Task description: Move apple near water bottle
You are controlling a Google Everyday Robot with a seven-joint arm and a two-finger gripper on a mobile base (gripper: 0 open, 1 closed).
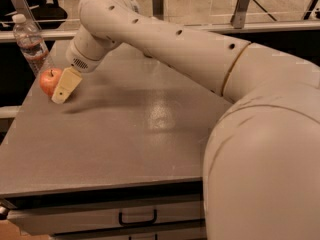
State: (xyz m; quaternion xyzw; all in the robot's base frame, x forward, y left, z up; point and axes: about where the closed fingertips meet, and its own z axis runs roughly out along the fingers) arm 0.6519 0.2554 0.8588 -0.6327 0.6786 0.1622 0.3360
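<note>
The red-orange apple (pixel 49 80) sits at the table's far left, close to the left edge. The water bottle (pixel 31 44), clear with a white cap and a red label, stands upright just behind it and a little to the left. My gripper (pixel 62 86) reaches down from the long cream arm and lies against the apple's right side, its tip a little above the tabletop. The apple's far side is hidden from me.
The grey table (pixel 150 134) has a drawer with a dark handle (pixel 137 218) under its front edge. My arm's bulky elbow (pixel 265 149) fills the right of the view. A rail with metal posts (pixel 240 6) runs behind the table.
</note>
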